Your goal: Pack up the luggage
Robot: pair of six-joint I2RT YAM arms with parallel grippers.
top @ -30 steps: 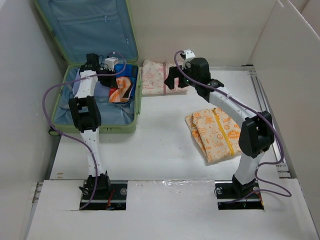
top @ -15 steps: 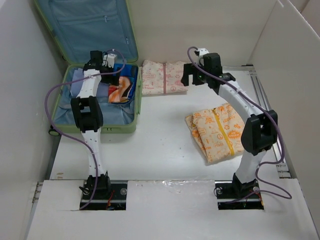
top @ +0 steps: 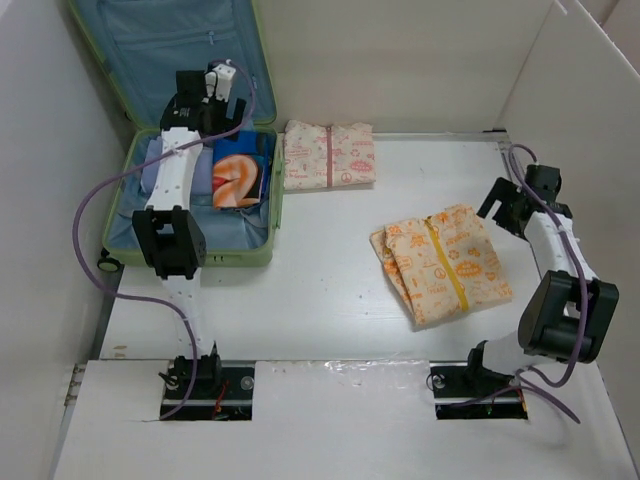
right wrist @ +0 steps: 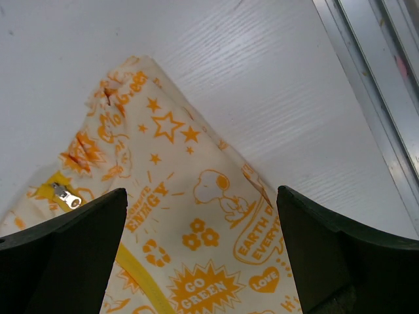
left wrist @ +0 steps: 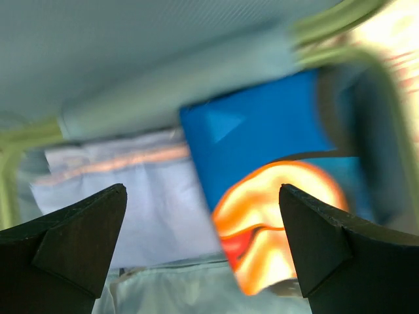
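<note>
The luggage, a light-green suitcase with blue lining, lies open at the back left with its lid against the wall. A blue and orange item and a pale folded cloth rest in its base. Above them hangs my left gripper, open and empty. An orange-printed pouch with a yellow zip lies on the table at right. My right gripper is open above that pouch's far right corner, holding nothing.
A cream pouch with pink print lies beside the suitcase at the back. White walls close in the table on the left, back and right. A metal rail runs along the right edge, and purple cables loop off both arms.
My left gripper opened and lifted toward the lid, leaving the blue and orange item flat in the suitcase. The right arm swung from the cream pouch to the table's right side.
</note>
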